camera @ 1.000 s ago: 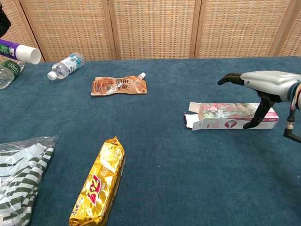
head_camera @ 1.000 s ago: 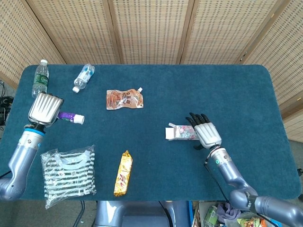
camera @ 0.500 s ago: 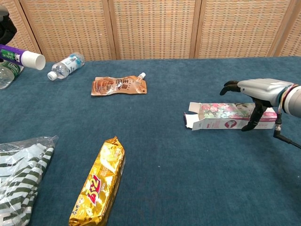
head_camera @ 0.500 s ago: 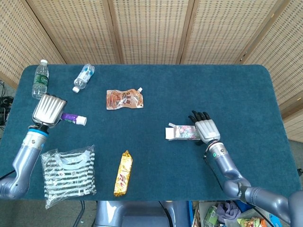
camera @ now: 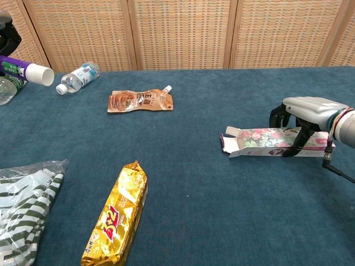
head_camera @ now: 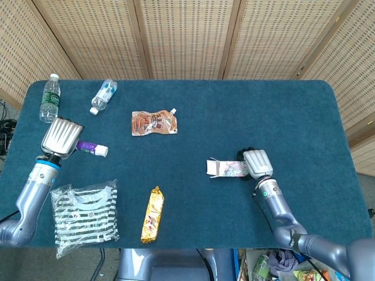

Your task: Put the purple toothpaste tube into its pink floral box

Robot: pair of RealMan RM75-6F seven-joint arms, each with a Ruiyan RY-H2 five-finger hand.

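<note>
table [head_camera: 246, 111]: matt blue cloth
snack bar [camera: 116, 220]: glossy gold foil
box [camera: 260, 142]: printed card
screen [head_camera: 187, 35]: woven cane

Looked like a staged lab setup, blue-carpeted table [head_camera: 281, 111], woven screen panels [head_camera: 187, 35] behind, assorted groceries scattered as props.

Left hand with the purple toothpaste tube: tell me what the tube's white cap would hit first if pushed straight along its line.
Probably nothing close: the purple toothpaste tube in the left hand points right over bare blue tabletop. The pink floral box, held by the right hand, lies roughly ahead; height unclear.
</note>
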